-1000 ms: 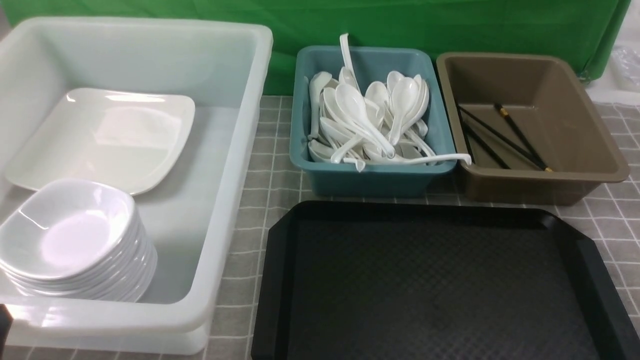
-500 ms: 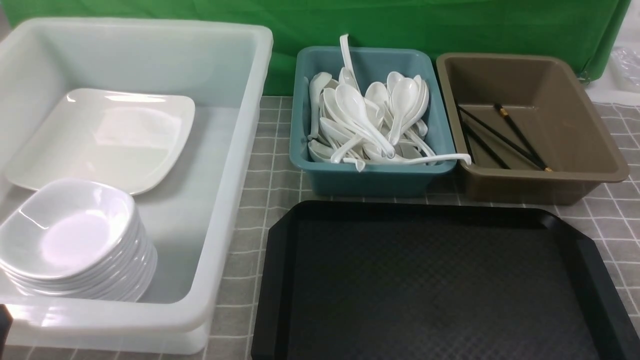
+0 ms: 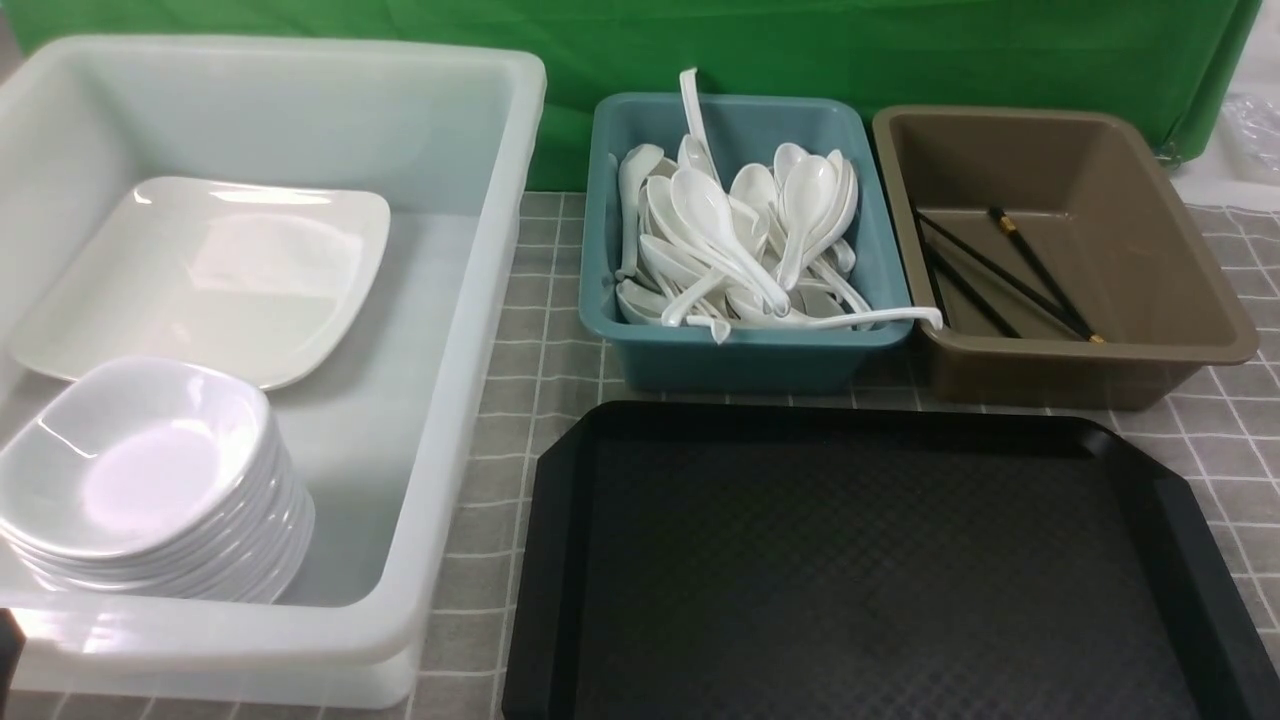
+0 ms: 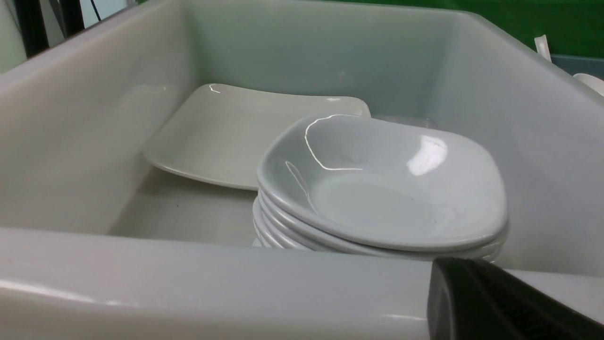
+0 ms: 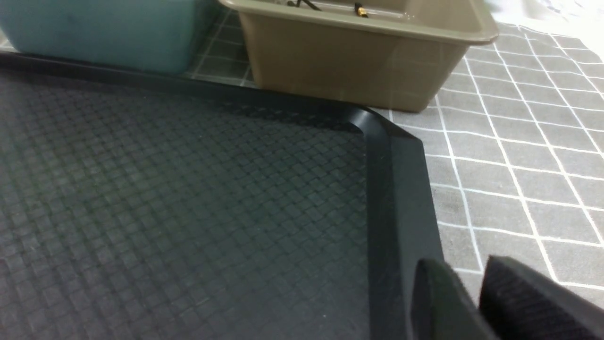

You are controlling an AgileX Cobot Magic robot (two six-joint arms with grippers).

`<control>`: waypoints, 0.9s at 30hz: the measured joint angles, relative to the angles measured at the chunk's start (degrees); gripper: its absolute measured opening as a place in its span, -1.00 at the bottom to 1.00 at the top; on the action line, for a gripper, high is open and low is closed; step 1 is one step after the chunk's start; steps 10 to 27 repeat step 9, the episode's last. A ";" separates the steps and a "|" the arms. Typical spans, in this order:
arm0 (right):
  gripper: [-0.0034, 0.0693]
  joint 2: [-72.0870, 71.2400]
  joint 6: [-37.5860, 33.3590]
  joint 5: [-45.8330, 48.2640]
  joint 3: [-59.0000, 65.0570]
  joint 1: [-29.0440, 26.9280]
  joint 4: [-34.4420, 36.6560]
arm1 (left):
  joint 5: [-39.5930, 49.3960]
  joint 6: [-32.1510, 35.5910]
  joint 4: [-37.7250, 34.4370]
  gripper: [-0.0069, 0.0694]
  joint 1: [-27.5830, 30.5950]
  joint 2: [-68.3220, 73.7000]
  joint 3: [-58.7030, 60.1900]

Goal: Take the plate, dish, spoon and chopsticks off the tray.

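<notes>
From the front, the large black rectangular plastic tray with clipped corners and a diamond-textured floor lies bare on the grey checked cloth of the surface. To its left stands a big translucent white plastic tub. Inside it the large glossy white square plate lies toward the far side, and a stack of small white rounded-square dishes stands nearer, with the dish on top. Behind the tray, a teal plastic tub holds a heap of white soup spoons; which one is the spoon of the task cannot be told for sure. Just to its right, a brown plastic tub holds the thin black chopsticks with a gold band, lying on its floor. Only a dark tip of the left tool shows here, at the left edge.

The left wrist view looks over the white tub's near wall at the top dish and the plate beyond it. Only a dark corner of the left tool is in frame; it is closed and empty.

In the right wrist view the right tool hovers over the tray's right rim, its two dark fingers slightly parted with nothing between them. The brown tub and teal tub stand beyond the tray's far edge.
</notes>
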 joint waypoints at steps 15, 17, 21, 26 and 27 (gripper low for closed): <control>-0.36 0.00 0.00 0.00 0.00 0.00 0.00 | 0.00 0.00 0.17 -0.81 0.00 0.00 0.00; -0.36 0.00 0.00 0.00 0.00 0.00 0.00 | 0.00 0.00 0.17 -0.81 0.00 0.00 0.00; -0.36 0.00 0.00 0.00 0.00 0.00 0.00 | 0.00 0.00 0.17 -0.81 0.00 0.00 0.00; -0.36 0.00 0.00 0.00 0.00 0.00 0.00 | 0.00 0.00 0.17 -0.81 0.00 0.00 0.00; -0.36 0.00 0.00 0.00 0.00 0.00 0.00 | 0.00 0.00 0.17 -0.81 0.00 0.00 0.00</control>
